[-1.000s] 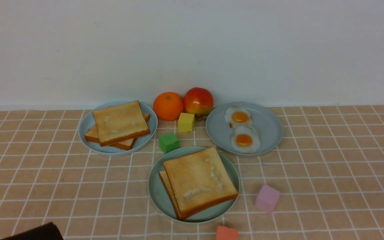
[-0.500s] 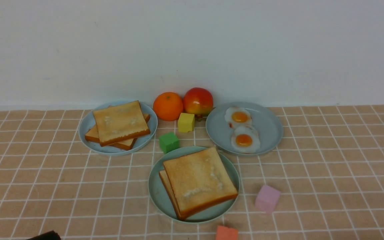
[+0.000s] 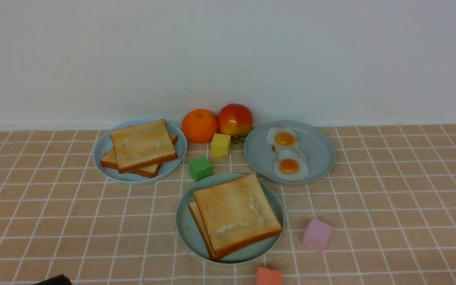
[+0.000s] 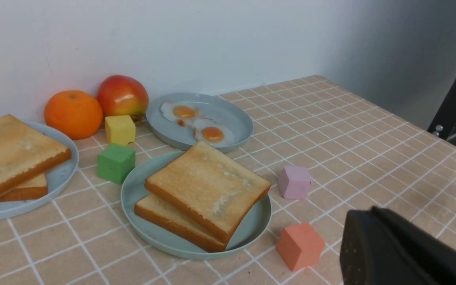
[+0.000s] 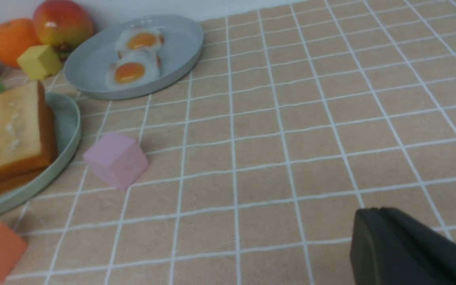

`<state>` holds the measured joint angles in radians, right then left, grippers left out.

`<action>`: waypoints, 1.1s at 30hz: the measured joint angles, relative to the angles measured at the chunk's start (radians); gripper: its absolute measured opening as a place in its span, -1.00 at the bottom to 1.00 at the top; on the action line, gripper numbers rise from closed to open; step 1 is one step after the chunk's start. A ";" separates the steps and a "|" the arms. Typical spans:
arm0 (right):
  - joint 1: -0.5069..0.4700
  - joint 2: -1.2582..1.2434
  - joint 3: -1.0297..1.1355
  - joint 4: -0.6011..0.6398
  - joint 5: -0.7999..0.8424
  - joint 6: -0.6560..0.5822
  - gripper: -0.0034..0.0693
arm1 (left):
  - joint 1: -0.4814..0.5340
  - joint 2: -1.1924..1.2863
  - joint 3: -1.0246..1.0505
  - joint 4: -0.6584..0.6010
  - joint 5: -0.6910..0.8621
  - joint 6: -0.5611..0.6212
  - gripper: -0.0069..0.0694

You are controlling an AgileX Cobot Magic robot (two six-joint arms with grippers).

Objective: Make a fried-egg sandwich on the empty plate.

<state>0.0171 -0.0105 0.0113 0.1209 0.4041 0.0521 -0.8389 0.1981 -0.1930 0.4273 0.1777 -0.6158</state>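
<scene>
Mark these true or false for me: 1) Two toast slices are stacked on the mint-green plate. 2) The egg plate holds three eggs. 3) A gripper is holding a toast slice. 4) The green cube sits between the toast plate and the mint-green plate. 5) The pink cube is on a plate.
1) True: two toast slices lie stacked on the mint-green plate.
2) False: the egg plate holds two fried eggs.
3) False: nothing grips any toast.
4) True: the green cube sits between the toast plate and the mint-green plate.
5) False: the pink cube lies on the tablecloth.
</scene>
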 joint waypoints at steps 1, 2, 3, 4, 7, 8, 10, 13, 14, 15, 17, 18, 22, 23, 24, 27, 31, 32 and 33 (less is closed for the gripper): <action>0.000 0.000 0.001 0.011 -0.001 -0.030 -0.95 | 0.000 0.000 0.000 0.000 0.002 0.000 -0.85; 0.000 0.000 0.001 0.012 -0.001 -0.036 -0.95 | 0.000 0.000 0.000 0.000 0.002 0.000 -0.85; 0.000 0.000 0.001 0.020 -0.004 -0.078 -0.95 | 0.000 0.000 0.000 0.000 0.002 0.000 -0.84; 0.000 0.000 0.001 0.023 -0.004 -0.093 -0.95 | 0.000 0.000 0.000 0.000 0.003 0.000 -0.84; 0.000 0.000 0.001 0.030 -0.005 -0.109 -0.95 | 0.000 0.000 0.000 0.000 0.005 0.000 -0.83; 0.000 0.000 0.001 0.032 -0.005 -0.113 -0.95 | 0.000 0.000 0.000 0.000 0.005 0.000 -0.83; 0.000 0.000 0.001 0.034 -0.005 -0.117 -0.95 | 0.000 0.000 0.000 0.000 0.005 0.000 -0.82; 0.000 0.000 0.001 0.037 -0.005 -0.121 -0.95 | 0.000 0.000 0.000 0.000 0.005 0.000 -0.82; 0.000 0.000 0.002 0.038 -0.005 -0.125 -0.95 | 0.000 0.000 0.000 0.000 0.005 0.000 -0.82; 0.000 0.000 0.002 0.040 -0.005 -0.125 -0.95 | 0.000 0.000 0.000 0.000 0.005 0.000 -0.82; 0.000 0.000 0.002 0.041 -0.005 -0.125 -0.94 | 0.000 0.000 0.000 0.000 0.005 0.000 -0.82; 0.000 0.000 0.002 0.041 -0.005 -0.125 -0.94 | 0.000 0.000 0.000 0.000 0.005 0.000 -0.82; 0.000 0.000 0.002 0.041 -0.005 -0.126 -0.93 | 0.000 0.000 0.000 0.000 0.006 0.000 -0.82; 0.000 0.000 0.002 0.042 -0.005 -0.127 -0.93 | 0.000 0.000 0.000 0.000 0.006 0.000 -0.82; 0.000 0.000 0.002 0.042 -0.005 -0.127 -0.93 | 0.000 0.000 0.000 0.000 0.006 0.000 -0.82; 0.000 0.000 0.002 0.042 -0.005 -0.127 -0.93 | 0.000 0.000 0.000 0.000 0.006 0.000 -0.82; 0.000 0.000 0.002 0.042 -0.005 -0.127 -0.92 | 0.000 0.000 0.000 0.000 0.006 0.000 -0.82; 0.000 0.000 0.002 0.042 -0.006 -0.127 -0.92 | 0.000 0.000 0.000 0.000 0.006 0.000 -0.82; 0.000 0.000 0.002 0.043 -0.006 -0.127 -0.92 | 0.000 0.000 0.000 0.000 0.006 0.000 -0.82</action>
<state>0.0172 -0.0105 0.0131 0.1637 0.3979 -0.0747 -0.8389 0.1981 -0.1930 0.4273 0.1834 -0.6158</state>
